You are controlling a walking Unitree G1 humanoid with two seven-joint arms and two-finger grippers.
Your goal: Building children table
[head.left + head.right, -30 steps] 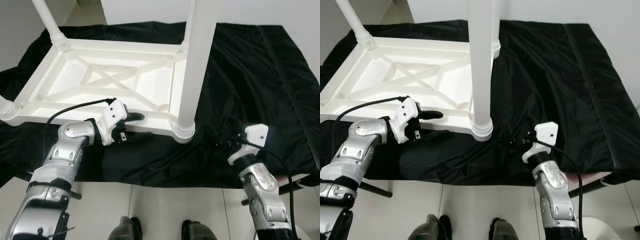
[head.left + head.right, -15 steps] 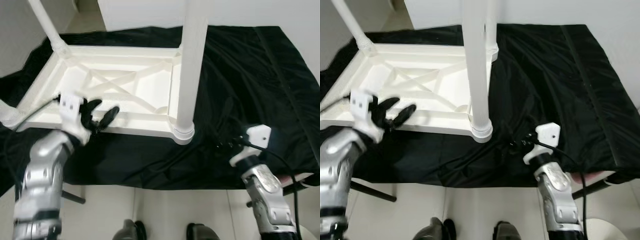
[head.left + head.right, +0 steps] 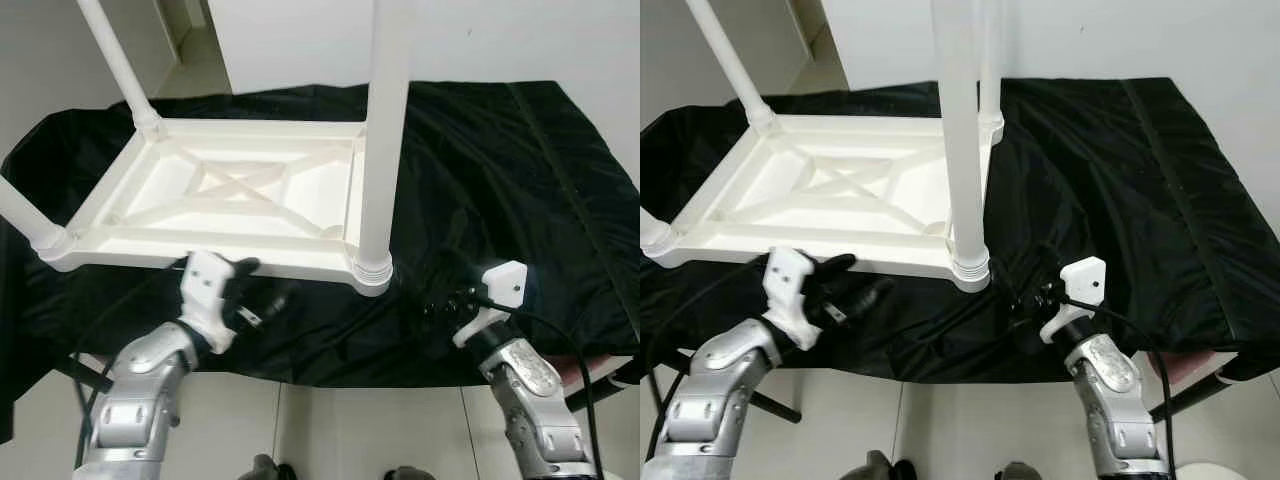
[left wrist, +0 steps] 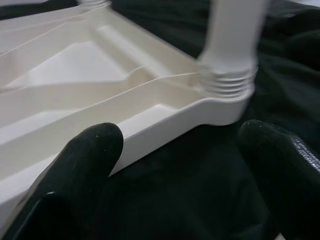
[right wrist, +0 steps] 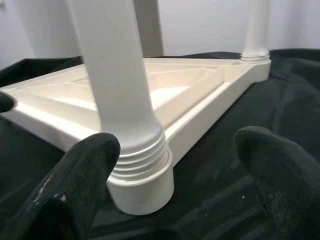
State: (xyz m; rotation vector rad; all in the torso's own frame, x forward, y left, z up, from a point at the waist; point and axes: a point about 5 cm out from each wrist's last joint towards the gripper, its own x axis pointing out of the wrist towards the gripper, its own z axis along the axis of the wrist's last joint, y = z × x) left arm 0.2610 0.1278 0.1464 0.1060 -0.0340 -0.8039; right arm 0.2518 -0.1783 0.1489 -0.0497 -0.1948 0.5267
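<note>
Left gripper (image 3: 262,296): two black fingers spread apart, holding nothing; it sits just in front of the near long rail of the table, low over the cloth, pointing toward the near right corner.
Left fingers (image 4: 92,150): in the left wrist view, one finger lies close against the near rail; the other stands clear over the cloth; contact with the rail cannot be told.
Right gripper (image 3: 1025,305): two black fingers spread wide, holding nothing; it sits just right of the near right corner, aimed at the base of the leg there.
Right fingers (image 5: 90,165): in the right wrist view, one finger lies before the ribbed collar of the near right leg; the other is well off to the side over the cloth.
White plastic children's table (image 3: 240,195): upside down, top face on the cloth, ribbed underside with an X-brace facing up; long axis runs left to right across the robot's front.
Legs: four white round legs point up; the near right leg (image 3: 380,140) stands upright in its corner socket.
Black cloth (image 3: 520,180): creased; covers the work surface under the table and both grippers.
Floor (image 3: 350,430): pale tiles below the cloth's near edge.
</note>
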